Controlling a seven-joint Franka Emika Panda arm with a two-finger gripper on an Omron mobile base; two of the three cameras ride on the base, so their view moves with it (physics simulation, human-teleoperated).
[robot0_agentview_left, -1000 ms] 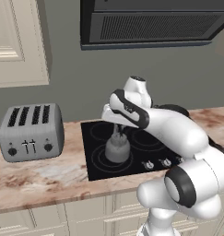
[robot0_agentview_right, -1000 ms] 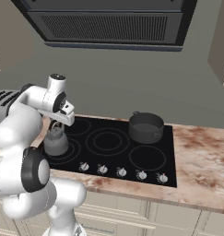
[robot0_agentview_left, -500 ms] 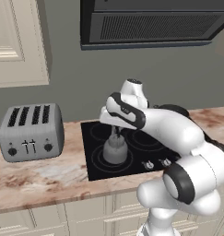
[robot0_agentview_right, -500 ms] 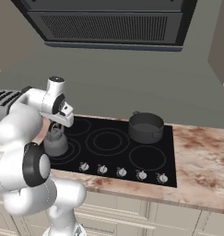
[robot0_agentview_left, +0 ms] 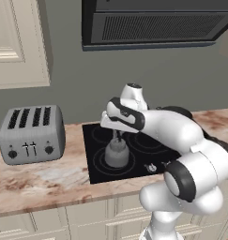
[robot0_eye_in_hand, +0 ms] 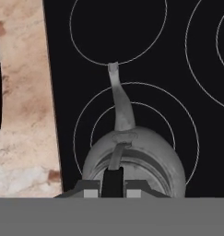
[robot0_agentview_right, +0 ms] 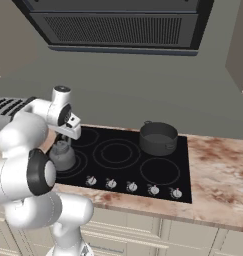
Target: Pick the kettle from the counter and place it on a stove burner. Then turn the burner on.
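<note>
Grey and squat, the little dome-shaped metal kettle (robot0_agentview_left: 116,153) sat on the mid-sized ringed stove burner (robot0_eye_in_hand: 83,120) at the front left of the black glass cooktop (robot0_agentview_right: 143,170). My pincer (robot0_agentview_left: 117,136) was closed on the kettle's upright loop handle (robot0_eye_in_hand: 116,156), straight above it. Its curved spout (robot0_eye_in_hand: 120,99) pointed toward the small single-ring circle (robot0_eye_in_hand: 118,32). A dark grey pot (robot0_agentview_right: 158,138) stood at the back right, well apart. A silver toaster (robot0_agentview_left: 31,133) rested on the beige-pink marbled counter (robot0_agentview_left: 40,185).
</note>
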